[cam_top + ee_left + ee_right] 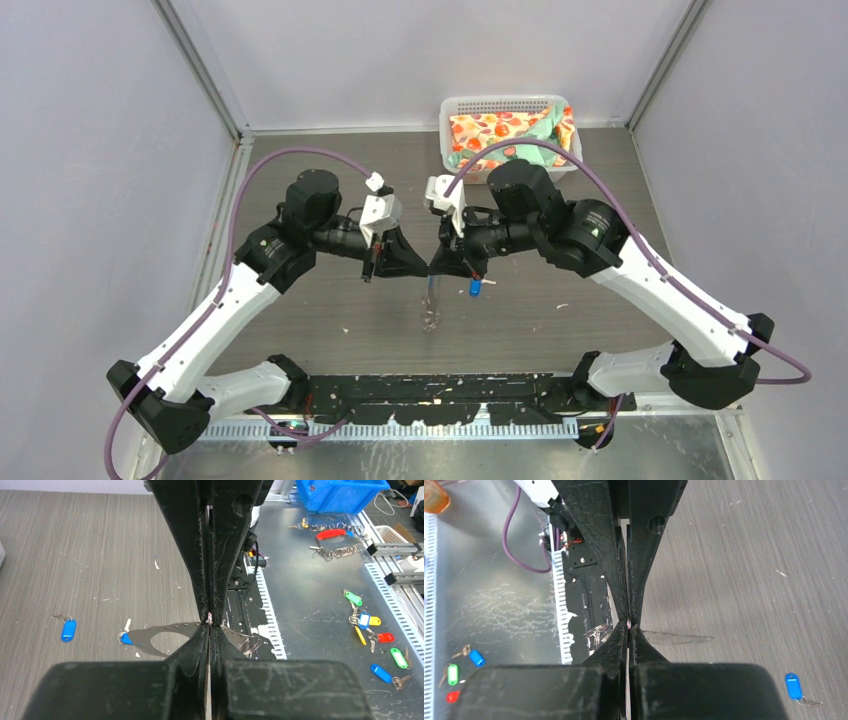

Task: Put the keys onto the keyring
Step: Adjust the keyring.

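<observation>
grey table (320, 310): left pincer (209, 619) and right pincer (630, 625) clamp the keyring (431, 304), mostly sticking out from between them.

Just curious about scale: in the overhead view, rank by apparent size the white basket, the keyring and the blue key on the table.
1. white basket, by far the largest.
2. keyring, edge-on here: a thin sliver, but longer than the key.
3. blue key, a tiny speck.

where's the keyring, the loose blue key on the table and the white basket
keyring (172, 626): left wrist view, on its toothed upper edge, left of the fingertips
loose blue key (474, 289): top view, on its blue head
white basket (500, 103): top view, on its far rim
</observation>
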Action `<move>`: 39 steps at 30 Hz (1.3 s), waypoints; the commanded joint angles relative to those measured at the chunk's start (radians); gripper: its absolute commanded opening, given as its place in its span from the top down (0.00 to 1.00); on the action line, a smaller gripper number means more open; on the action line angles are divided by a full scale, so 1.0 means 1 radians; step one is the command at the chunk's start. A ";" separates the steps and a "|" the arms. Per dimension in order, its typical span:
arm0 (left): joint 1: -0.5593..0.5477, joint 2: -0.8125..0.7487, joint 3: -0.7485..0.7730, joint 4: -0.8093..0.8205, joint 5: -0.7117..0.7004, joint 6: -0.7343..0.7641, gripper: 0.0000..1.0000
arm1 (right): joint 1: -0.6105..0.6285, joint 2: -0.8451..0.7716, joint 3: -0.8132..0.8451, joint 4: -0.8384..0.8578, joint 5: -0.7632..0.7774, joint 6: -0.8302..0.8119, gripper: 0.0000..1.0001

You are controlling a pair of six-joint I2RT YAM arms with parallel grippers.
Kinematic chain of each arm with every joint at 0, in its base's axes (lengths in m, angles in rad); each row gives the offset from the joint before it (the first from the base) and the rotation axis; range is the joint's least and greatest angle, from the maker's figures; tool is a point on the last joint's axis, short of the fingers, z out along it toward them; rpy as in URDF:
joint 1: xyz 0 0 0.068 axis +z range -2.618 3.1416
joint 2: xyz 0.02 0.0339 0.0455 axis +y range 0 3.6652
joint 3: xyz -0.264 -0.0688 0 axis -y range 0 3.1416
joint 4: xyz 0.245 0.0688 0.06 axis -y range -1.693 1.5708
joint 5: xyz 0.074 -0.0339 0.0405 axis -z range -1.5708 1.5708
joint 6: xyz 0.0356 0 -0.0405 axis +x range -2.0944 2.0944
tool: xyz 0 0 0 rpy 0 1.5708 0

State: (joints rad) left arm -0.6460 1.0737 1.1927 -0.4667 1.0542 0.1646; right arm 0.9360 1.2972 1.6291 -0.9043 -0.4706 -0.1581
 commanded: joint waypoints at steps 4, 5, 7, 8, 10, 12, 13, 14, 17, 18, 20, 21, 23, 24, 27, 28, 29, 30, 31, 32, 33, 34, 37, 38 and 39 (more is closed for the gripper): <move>-0.007 -0.021 0.030 0.184 0.024 -0.171 0.65 | -0.003 -0.194 -0.242 0.421 0.120 0.094 0.99; -0.006 -0.025 0.029 0.186 0.026 -0.184 0.58 | -0.003 -0.226 -0.294 0.490 0.119 0.104 0.99; -0.001 -0.038 0.024 0.166 0.029 -0.171 0.47 | -0.005 -0.312 -0.396 0.636 0.124 0.128 0.99; 0.005 -0.048 0.019 0.147 0.028 -0.147 0.46 | -0.005 -0.339 -0.439 0.700 0.124 0.138 0.99; 0.024 -0.057 0.008 0.122 0.027 -0.121 0.47 | -0.005 -0.380 -0.496 0.787 0.112 0.148 0.99; 0.044 -0.055 0.000 0.117 0.022 -0.109 0.50 | -0.005 -0.402 -0.532 0.843 0.103 0.157 0.99; 0.052 -0.052 -0.003 0.114 0.014 -0.097 0.52 | -0.005 -0.409 -0.549 0.874 0.099 0.168 0.99; 0.059 -0.048 -0.005 0.111 0.006 -0.092 0.54 | -0.005 -0.416 -0.563 0.896 0.092 0.184 0.99; 0.069 -0.040 -0.016 0.123 0.010 -0.087 0.57 | -0.005 -0.442 -0.613 1.001 0.082 0.228 0.99; 0.069 -0.040 -0.020 0.133 0.011 -0.097 0.58 | -0.006 -0.446 -0.629 1.032 0.079 0.238 0.99; 0.069 -0.040 -0.034 0.197 0.020 -0.147 0.60 | -0.005 -0.460 -0.669 1.105 0.078 0.272 0.99; 0.069 -0.039 -0.038 0.220 0.023 -0.187 0.61 | -0.006 -0.463 -0.688 1.140 0.080 0.279 0.99; 0.070 -0.037 -0.044 0.313 0.031 -0.280 0.63 | -0.006 -0.468 -0.720 1.196 0.086 0.303 0.99; 0.069 -0.036 -0.046 0.353 0.035 -0.325 0.63 | -0.006 -0.468 -0.736 1.229 0.088 0.315 0.99; 0.068 -0.031 -0.057 0.458 0.044 -0.451 0.63 | -0.005 -0.457 -0.768 1.304 0.090 0.343 0.99; 0.067 -0.029 -0.056 0.462 0.041 -0.473 0.63 | -0.006 -0.451 -0.775 1.326 0.089 0.352 0.99; 0.065 -0.030 -0.056 0.487 0.041 -0.488 0.63 | -0.005 -0.445 -0.782 1.345 0.089 0.363 0.99; 0.063 -0.032 -0.056 0.493 0.044 -0.498 0.63 | -0.005 -0.440 -0.789 1.364 0.091 0.370 0.99; 0.062 -0.034 -0.056 0.497 0.053 -0.503 0.63 | -0.005 -0.437 -0.793 1.380 0.094 0.374 0.99; 0.060 -0.035 -0.056 0.499 0.070 -0.507 0.64 | -0.005 -0.433 -0.796 1.383 0.097 0.375 0.99; 0.058 -0.037 -0.056 0.498 0.087 -0.509 0.64 | -0.006 -0.432 -0.797 1.383 0.102 0.374 0.99; 0.055 -0.040 -0.058 0.495 0.093 -0.508 0.65 | -0.005 -0.432 -0.801 1.386 0.107 0.373 0.99; 0.055 -0.052 -0.071 0.491 0.074 -0.500 0.71 | -0.005 -0.426 -0.798 1.384 0.099 0.377 0.99; 0.055 -0.052 -0.069 0.492 0.066 -0.500 0.73 | -0.005 -0.421 -0.795 1.377 0.095 0.377 0.99; 0.054 -0.052 -0.070 0.495 0.060 -0.500 0.76 | -0.006 -0.417 -0.793 1.371 0.090 0.379 0.99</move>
State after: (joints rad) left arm -0.5827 1.0416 1.1271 -0.0307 1.1007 -0.3080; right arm 0.9318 0.8654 0.8242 0.3889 -0.3832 0.2031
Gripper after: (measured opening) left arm 0.282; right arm 0.025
